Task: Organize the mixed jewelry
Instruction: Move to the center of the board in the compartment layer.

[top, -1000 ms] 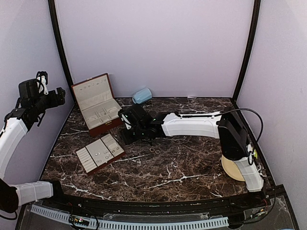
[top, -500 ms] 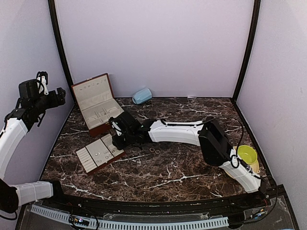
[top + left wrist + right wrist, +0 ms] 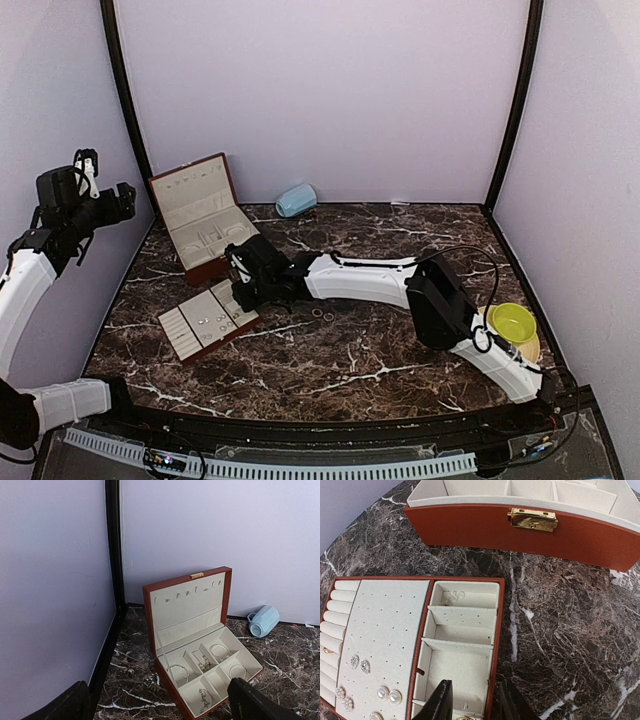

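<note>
Near the right edge of the marble table (image 3: 400, 360) sits a yellow bowl (image 3: 514, 321) on a tan plate, beside the right arm's base. From there the right arm reaches far leftward, and the right gripper (image 3: 469, 706) hangs over the right end of the cream-lined tray (image 3: 208, 318), its jaws narrowly parted with the tray's red-brown side wall between the fingertips; a small gold piece (image 3: 465, 718) shows just under the left finger, though whether it is pinched cannot be told. On the tray's perforated panel lie pearl and crystal earrings (image 3: 388, 695), and a thin silvery piece (image 3: 455, 596) rests in the tray's farthest compartment. Two small rings (image 3: 321, 313) lie loose on the marble just right of the gripper. Farther back stands the red-brown box (image 3: 197, 645), lid upright, with bracelets and chains in its compartments. A pale blue mug (image 3: 263, 621) lies on its side by the far wall. The left gripper (image 3: 100, 205) hangs high at the left, jaws wide apart and holding nothing.
</note>
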Available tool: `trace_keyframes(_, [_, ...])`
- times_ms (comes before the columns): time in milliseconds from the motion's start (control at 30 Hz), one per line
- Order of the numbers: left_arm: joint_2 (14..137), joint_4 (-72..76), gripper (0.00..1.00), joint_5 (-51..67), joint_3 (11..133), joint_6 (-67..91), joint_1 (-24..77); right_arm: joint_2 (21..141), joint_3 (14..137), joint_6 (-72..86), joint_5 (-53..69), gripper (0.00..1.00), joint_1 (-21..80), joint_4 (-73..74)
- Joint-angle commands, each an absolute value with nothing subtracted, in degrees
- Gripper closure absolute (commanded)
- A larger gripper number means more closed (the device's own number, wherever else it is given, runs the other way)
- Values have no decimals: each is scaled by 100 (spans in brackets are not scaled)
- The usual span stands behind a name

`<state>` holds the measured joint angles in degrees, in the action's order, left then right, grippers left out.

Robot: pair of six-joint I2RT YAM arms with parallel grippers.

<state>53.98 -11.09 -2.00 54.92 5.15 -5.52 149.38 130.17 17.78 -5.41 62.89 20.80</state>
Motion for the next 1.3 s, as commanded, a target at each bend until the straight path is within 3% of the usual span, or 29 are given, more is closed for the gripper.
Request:
trace_keyframes(0, [5260,-942,1,-104,5398,551,-580,15159,13245,1818,-720,67,6320,1962])
trace_keyframes(367, [5273,-923,1,-38,5381,606,-580,15318,13325,1844,-777,72,6319,2021])
trace_keyframes(800, [5299,-914,1,-53,5370,606,-580,14877,13040,2046,-1173,94,6327,2255])
trace_keyframes(900, [5294,-906,1,-57,5370,600,-580,14508,12588,2332,-1321,100,6327,2304])
trace_keyframes(1267, [5344,-879,1,-45,5335,640,-580,12804,10401,3509,-2210,100,6682,2508])
